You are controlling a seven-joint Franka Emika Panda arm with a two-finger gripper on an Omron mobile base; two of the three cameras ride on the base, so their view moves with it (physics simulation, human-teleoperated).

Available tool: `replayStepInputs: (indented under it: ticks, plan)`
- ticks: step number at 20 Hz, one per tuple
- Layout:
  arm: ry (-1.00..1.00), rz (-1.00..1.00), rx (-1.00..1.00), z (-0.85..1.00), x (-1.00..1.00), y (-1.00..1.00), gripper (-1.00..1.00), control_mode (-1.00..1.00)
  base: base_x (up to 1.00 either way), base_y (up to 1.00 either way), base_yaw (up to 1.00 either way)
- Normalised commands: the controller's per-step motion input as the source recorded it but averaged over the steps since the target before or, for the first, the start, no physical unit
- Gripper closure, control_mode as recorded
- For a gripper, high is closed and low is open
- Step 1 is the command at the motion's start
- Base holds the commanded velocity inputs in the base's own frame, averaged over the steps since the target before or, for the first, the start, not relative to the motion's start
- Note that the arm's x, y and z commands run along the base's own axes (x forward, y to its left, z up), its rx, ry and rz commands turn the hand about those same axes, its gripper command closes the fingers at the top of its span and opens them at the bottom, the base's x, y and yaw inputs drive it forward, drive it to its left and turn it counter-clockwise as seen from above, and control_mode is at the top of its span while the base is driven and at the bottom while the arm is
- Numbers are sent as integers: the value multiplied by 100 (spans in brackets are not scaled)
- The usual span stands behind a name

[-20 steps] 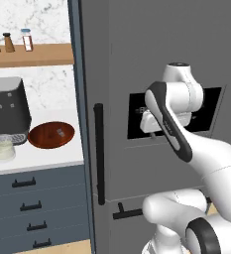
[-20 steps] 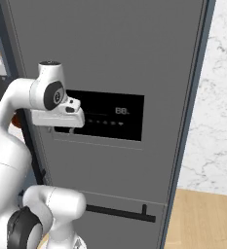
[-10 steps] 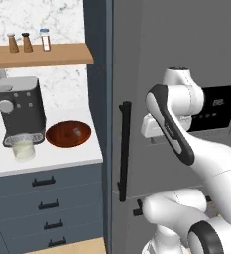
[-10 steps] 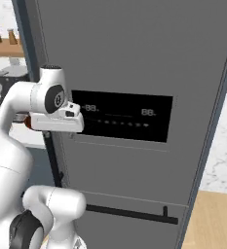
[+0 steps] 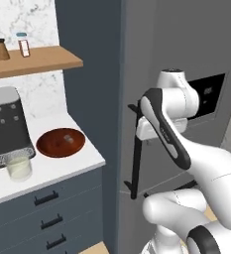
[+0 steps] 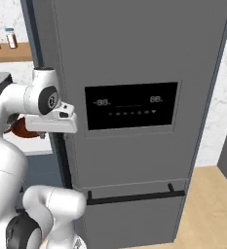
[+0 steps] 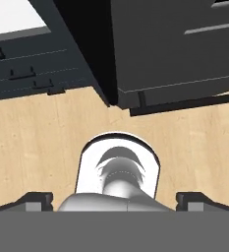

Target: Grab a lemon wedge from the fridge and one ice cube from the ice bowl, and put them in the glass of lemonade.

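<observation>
The fridge (image 6: 144,53) is tall, dark grey and closed, with a black dispenser panel (image 6: 130,106) and a long black handle (image 5: 133,149). The lemon wedge is hidden behind the door. On the white counter to the left sits the reddish-brown ice bowl (image 5: 61,142), with a faint pale speck in it too small to tell as an ice cube. The glass of lemonade (image 5: 19,166) stands nearer the counter's front. My gripper (image 7: 116,199) points down at the floor, open, with nothing between its fingertips (image 7: 35,199). Its white hand (image 5: 147,131) hovers just in front of the fridge handle.
A grey coffee machine (image 5: 3,126) stands behind the glass. A wooden shelf (image 5: 35,59) above carries small bottles. Dark drawers (image 5: 47,213) run under the counter. Pale wooden floor (image 7: 42,142) lies below the hand, by the fridge's lower drawer handle (image 6: 134,197).
The whole picture has shifted: the base has moved, bringing more of the counter, bowl and glass into the left view. The arm keeps its pose and the gripper stays open.
</observation>
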Motion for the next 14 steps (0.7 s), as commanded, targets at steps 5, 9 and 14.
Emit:
replayStepInputs:
  ticks: [5,9,14]
  plan:
    - [0,0,0,0,0,0,-100,100,-22,36,-18]
    - [0,0,0,0,0,0,-100,100,-48,18,-4]
    - [0,0,0,0,0,0,-100,100,-43,23,-4]
